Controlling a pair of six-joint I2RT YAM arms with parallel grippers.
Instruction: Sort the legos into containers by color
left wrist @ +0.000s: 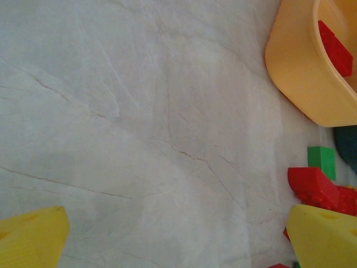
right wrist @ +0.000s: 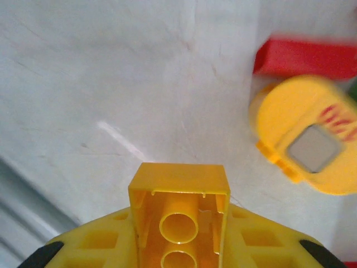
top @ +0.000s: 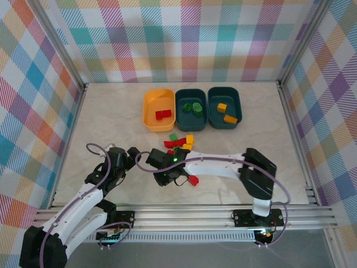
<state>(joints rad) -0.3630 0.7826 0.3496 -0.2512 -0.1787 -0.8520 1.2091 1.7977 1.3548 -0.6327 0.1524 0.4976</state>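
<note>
Fingers of the right arm clamp a yellow plastic brick, hollow underside showing, over the pale marbled table. Left fingers spread apart, empty, near the yellow-orange plastic tub holding a red brick.

A: The table looks like pale stone or stone-print laminate; matt, smooth, with fine dark veins.

B: Agreed; the yellow-orange tub is smooth plastic with a soft sheen; the teal tubs look like the same plastic.

A: The yellow brick is glossy moulded plastic; the right gripper is duller yellow plastic, pocketed.

B: The walls look like matt plaid cloth; the frame rails are brushed metal; the arm shell is glossy white plastic.
</note>
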